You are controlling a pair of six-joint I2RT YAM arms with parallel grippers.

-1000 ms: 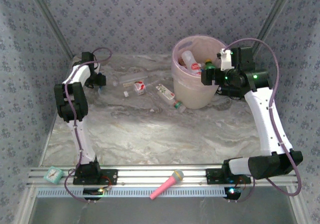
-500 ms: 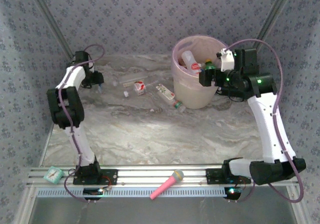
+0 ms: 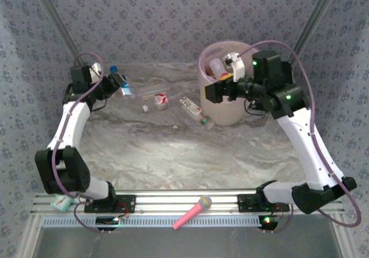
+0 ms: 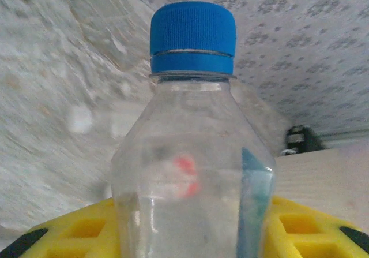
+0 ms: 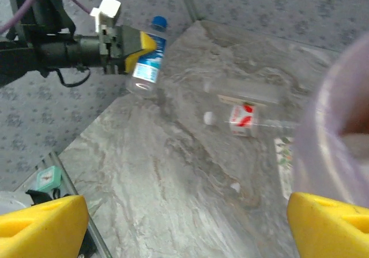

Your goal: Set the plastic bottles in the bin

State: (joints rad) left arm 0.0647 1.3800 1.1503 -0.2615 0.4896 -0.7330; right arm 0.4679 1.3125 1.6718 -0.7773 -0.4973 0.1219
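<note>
Plastic bottles [image 3: 189, 104] are partly in the bin [image 3: 230, 111] already. At least one white bottle [image 3: 216, 67] and some coloured caps show inside its pink liner [image 3: 203, 56], but I cannot count how many lie below.

One more is lifted. The left end effector [image 5: 141, 49] pinches a blue-capped bottle [image 4: 190, 154] by the upper body between its yellow pads [image 4: 86, 229]. It holds the bottle in the air above the far left corner of the worktop [image 3: 173, 154], well apart from the bin.

Three bottles lie on the worktop between this arm and the bin:
- a clear bottle [image 3: 151, 89]
- a red-labelled bottle [image 3: 162, 100] just beside it
- a pale-labelled bottle, the one nearer the bin

In my judgement the task is somewhere past the middle, with one carry to finish and about three picks after it.

The held bottle is transparent and looks empty. It has a ribbed blue cap screwed on, sloping shoulders and a blue label on the side, and it stands out of the end effector cap-first. It is light and smooth, so it may slip or turn if the grip is loose.

The right end effector [image 3: 214, 92] hangs beside the front of the bin with its fingers spread wide and nothing between them.
</note>
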